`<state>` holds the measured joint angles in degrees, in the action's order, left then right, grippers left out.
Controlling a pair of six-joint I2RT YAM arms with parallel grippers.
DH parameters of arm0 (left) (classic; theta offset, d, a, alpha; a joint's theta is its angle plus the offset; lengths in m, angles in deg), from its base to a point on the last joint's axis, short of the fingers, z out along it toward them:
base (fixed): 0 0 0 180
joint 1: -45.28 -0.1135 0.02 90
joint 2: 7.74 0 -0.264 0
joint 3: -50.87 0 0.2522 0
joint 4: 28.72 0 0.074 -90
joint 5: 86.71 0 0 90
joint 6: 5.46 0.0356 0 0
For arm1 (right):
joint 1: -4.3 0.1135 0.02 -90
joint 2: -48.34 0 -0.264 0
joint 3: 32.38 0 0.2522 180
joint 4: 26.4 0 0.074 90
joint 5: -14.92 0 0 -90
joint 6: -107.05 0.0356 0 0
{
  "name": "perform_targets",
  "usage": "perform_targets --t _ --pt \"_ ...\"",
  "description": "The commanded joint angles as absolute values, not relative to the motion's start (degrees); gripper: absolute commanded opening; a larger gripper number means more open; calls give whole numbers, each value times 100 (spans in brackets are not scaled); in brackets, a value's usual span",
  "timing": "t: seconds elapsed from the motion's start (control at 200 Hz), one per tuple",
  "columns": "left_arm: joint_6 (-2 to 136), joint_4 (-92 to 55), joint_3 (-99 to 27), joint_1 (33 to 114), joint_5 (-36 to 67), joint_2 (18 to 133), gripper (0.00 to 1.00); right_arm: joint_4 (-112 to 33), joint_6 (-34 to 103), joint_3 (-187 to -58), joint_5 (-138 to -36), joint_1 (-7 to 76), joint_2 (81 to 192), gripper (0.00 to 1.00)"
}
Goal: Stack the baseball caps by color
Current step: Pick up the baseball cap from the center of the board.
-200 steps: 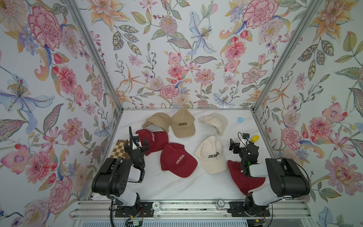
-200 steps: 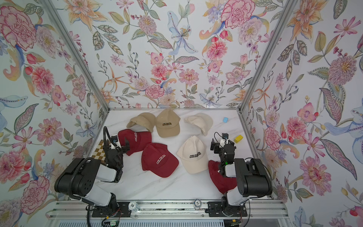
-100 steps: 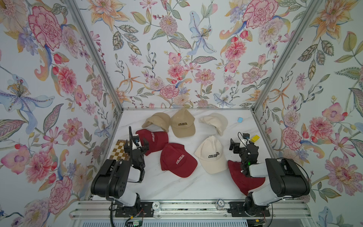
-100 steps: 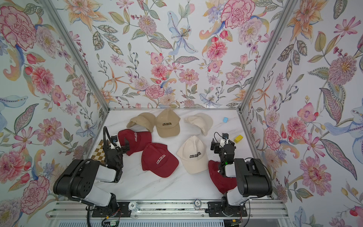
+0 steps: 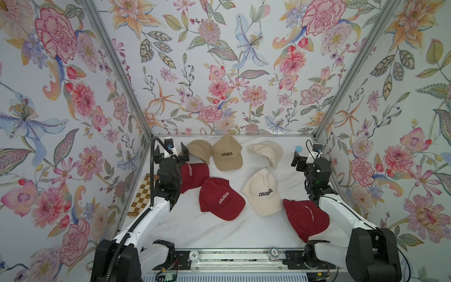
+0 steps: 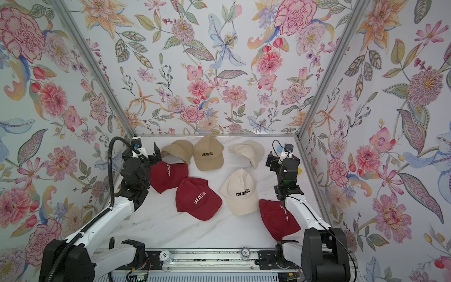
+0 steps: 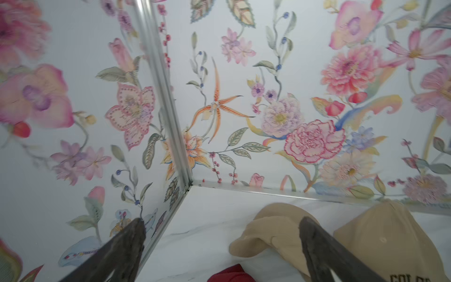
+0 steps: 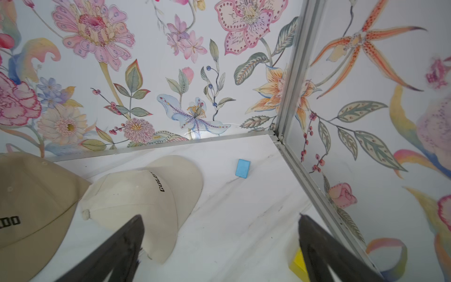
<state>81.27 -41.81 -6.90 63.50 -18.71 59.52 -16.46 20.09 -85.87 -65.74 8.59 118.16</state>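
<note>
Both grippers spread wide and empty, seven caps loose on the marble table (image 5: 195, 232), nothing stacked.

Left gripper (image 5: 170, 154): fingers far apart, holding nothing. First dark red cap (image 5: 195, 174) is just under it, folded tan cap (image 5: 199, 150) just ahead by its right finger, lettered tan cap (image 5: 227, 153) beyond that.
Right gripper (image 5: 307, 158): same, wide and empty. Back cream cap (image 8: 136, 195) is just ahead on its left, blue block (image 8: 242, 168) further ahead, yellow block (image 8: 299, 265) beside its right finger.
Middle dark red cap (image 5: 219, 199) and front cream cap (image 5: 263, 193) lie side by side between the arms. Third dark red cap (image 5: 305, 219) is behind the right gripper, partly under its arm.
</note>
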Motion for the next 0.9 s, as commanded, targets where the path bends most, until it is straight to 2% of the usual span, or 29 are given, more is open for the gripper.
perform_targets --t 0.0,0.15,0.315,0.455,0.661,0.896 --pt "8530 -2764 -1331 6894 -890 6515 100 -3154 2034 -8946 -6831 1152 11760 99" --pt "8614 -2562 -2114 7547 842 7550 100 -3786 2197 -9311 -6838 1278 11788 99" --pt "8481 -2913 -2728 8111 1796 8649 100 -4297 2214 -9540 -6773 1343 11655 99" --pt "8472 -2598 -3441 8357 2517 9508 100 -4663 2212 -9644 -6725 1335 11406 99" --pt "8849 -1982 -4165 8794 2577 10207 100 -5139 2214 -9738 -6694 1295 11191 99" --pt "8500 -2118 -4026 9151 2380 9814 100 -5339 2243 -9755 -6647 1252 11068 99"
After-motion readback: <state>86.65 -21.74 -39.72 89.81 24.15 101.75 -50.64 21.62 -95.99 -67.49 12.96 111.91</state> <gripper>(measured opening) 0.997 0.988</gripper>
